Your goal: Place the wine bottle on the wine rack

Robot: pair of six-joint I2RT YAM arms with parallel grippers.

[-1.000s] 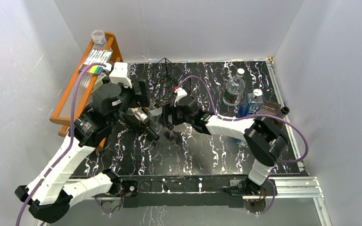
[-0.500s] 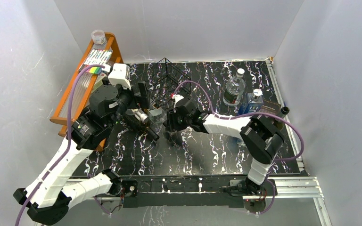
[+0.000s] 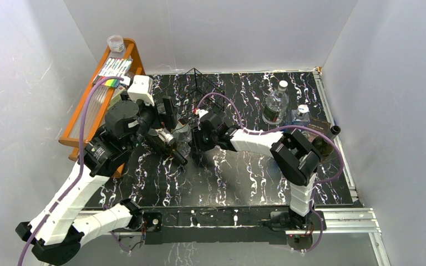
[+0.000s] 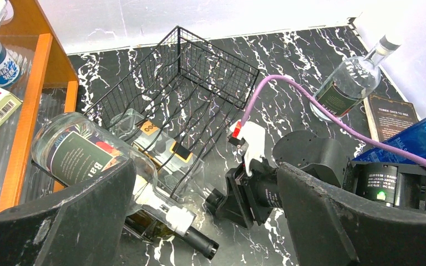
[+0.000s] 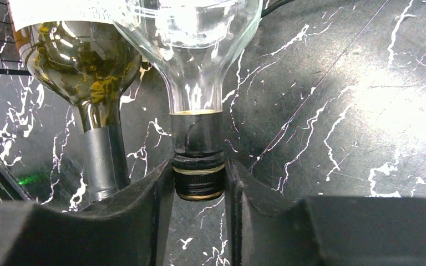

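The black wire wine rack [image 4: 211,72] stands at the back centre [image 3: 199,91]. A clear bottle [image 4: 155,147] with a yellow label lies on its cradle wires, neck toward the right arm. My right gripper [image 5: 199,180] is opening around this bottle's black cap [image 5: 198,174]. An olive-green wine bottle [image 5: 83,72] with a grey foil neck lies on the table beside it. In the left wrist view its dark neck [image 4: 199,244] pokes out from under a second clear bottle [image 4: 80,152] with a dark label. My left gripper [image 4: 205,183] hangs wide open above them, holding nothing.
An orange wooden shelf unit [image 3: 83,111] with small items stands along the left side. At the back right stand an upright clear bottle [image 3: 275,102], a blue bottle [image 3: 298,123] and a dark book [image 3: 317,128]. White walls close in the table.
My right gripper came down and closed on the clear bottle's cap. The left arm shifted slightly, then stayed still and open.
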